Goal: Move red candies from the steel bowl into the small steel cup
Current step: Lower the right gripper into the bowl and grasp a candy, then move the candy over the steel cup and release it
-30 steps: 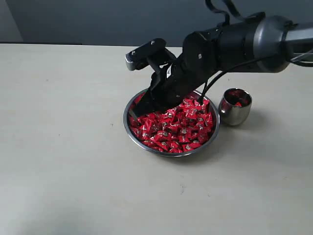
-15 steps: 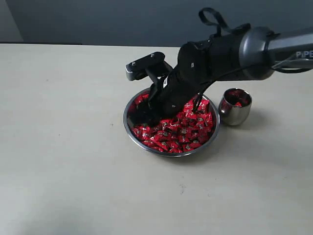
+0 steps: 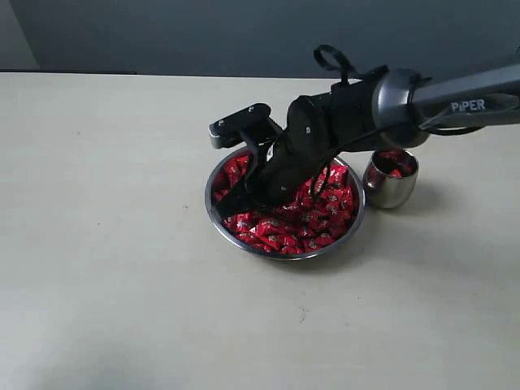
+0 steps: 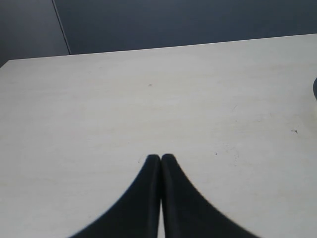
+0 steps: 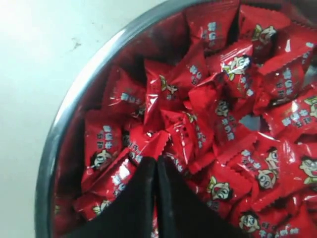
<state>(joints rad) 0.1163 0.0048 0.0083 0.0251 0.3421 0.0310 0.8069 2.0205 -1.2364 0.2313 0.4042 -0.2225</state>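
The right arm (image 3: pixel 357 114) has dipped lower than it was 1 second ago. Back then the right jaws sat higher, over the left side of the bowl (image 3: pixel 280 255). Now their tips are pushed down into the red candies (image 3: pixel 317 221) on that same side. In between, the jaws stayed together. The dip looks like a reach for 1 candy, so I think the picking-up step is happening right now.

In the right wrist view the 2 right jaws are pressed together, with no gap that I can see. Their tips touch the pile, and the crinkly edge of 1 wrapper (image 5: pixel 151 144) sits right at the tips. It may be pinched there, but I cannot tell for sure. If nothing is caught, the arm will need another try.

The left jaws are together too and hold nothing. They hang over the bare tabletop (image 4: pixel 99 99), away from the work.

The bowl is heaped with red candies. The cup (image 3: pixel 390 185) stands upright just beside the bowl, on its right side, and a few red candies already show inside it. So the job has begun but is far from done. Next, I think, the arm should lift up and swing over to the cup.
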